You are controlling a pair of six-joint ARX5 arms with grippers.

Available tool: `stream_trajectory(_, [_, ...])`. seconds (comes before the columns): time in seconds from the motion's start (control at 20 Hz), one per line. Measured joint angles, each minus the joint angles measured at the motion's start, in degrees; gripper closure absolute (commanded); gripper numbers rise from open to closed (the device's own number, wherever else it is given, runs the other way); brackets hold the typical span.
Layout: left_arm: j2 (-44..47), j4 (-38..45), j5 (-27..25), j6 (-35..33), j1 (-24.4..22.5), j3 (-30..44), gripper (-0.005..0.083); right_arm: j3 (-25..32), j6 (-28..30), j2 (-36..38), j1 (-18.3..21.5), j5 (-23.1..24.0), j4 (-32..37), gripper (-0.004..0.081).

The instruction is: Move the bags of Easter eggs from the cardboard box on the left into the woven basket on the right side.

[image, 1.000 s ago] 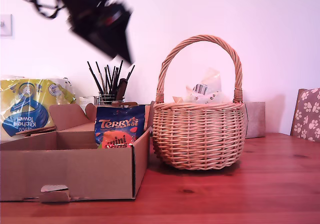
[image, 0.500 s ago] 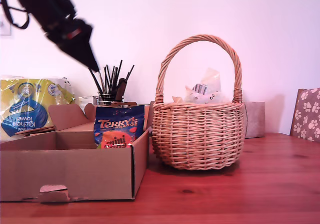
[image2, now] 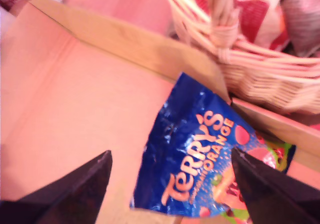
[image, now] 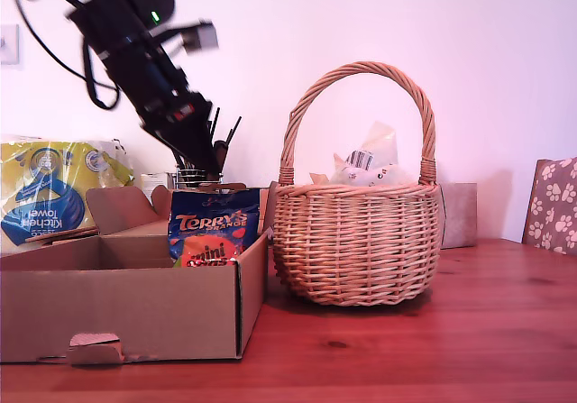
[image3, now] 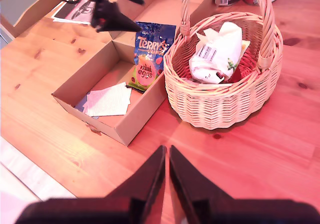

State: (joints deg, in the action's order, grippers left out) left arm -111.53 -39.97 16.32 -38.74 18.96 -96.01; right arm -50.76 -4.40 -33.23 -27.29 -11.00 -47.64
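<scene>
The dark blue Terry's bag [image: 215, 236] [image2: 200, 159] [image3: 150, 58] leans upright against the inside wall of the cardboard box [image: 126, 308] [image3: 135, 126] nearest the woven basket [image: 356, 250] [image3: 220, 103]. A crinkly whitish bag [image: 365, 164] [image3: 215, 58] with a barcode lies in the basket. My first gripper [image: 210, 161] [image2: 170, 156] [image3: 134, 12] hangs open just above the Terry's bag, its fingers apart on either side of it, holding nothing. My second gripper [image3: 166, 151] is shut and empty, high over the table in front of box and basket; the exterior view does not show it.
A yellow-and-blue kitchen towel pack [image: 54, 191] and a pot of pens [image: 194, 178] stand behind the box. A small grey-brown box [image: 460, 214] sits behind the basket, a paw-print chair back [image: 552, 205] at the exterior view's right. White paper sheets [image3: 107, 99] lie in the cardboard box.
My first arm swung across the exterior view's upper left and came down, its open fingers now just above the Terry's bag. Bags, box and basket have not moved.
</scene>
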Motion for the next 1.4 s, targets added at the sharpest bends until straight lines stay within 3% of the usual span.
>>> stream_trajectory(0.15, [-4.92, -3.34, 0.57, -0.07, -0.63, -3.43, 0.0082, 0.0, 0.0, 0.0, 0.0, 0.0, 0.0, 0.0782])
stream_trajectory(0.45, [-8.15, -7.28, 3.43, -0.35, -0.72, -3.52, 0.0082, 0.0, 0.0, -0.02, 0.0, 0.0, 0.02, 0.0782])
stream_trajectory(0.85, [-8.13, -21.09, 3.43, 1.2, 5.22, -4.61, 0.0086, 0.0, 0.0, -0.02, 0.0, 0.0, 0.02, 0.0782])
stream_trajectory(1.0, [-8.13, -25.81, 2.21, 3.96, 6.88, -4.61, 0.017, 0.0, 0.17, 0.0, 0.0, 0.0, 0.0, 0.0782])
stream_trajectory(1.15, [-8.13, -26.14, 0.66, 5.81, 7.15, -4.61, 0.0226, 0.02, 1.25, -0.02, 0.0, 0.0, 0.0, 0.0782])
stream_trajectory(1.4, [-8.13, -22.51, -1.03, 6.86, 6.64, -4.0, 0.0226, 0.02, 1.29, 0.0, 0.0, 0.0, 0.0, 0.0782])
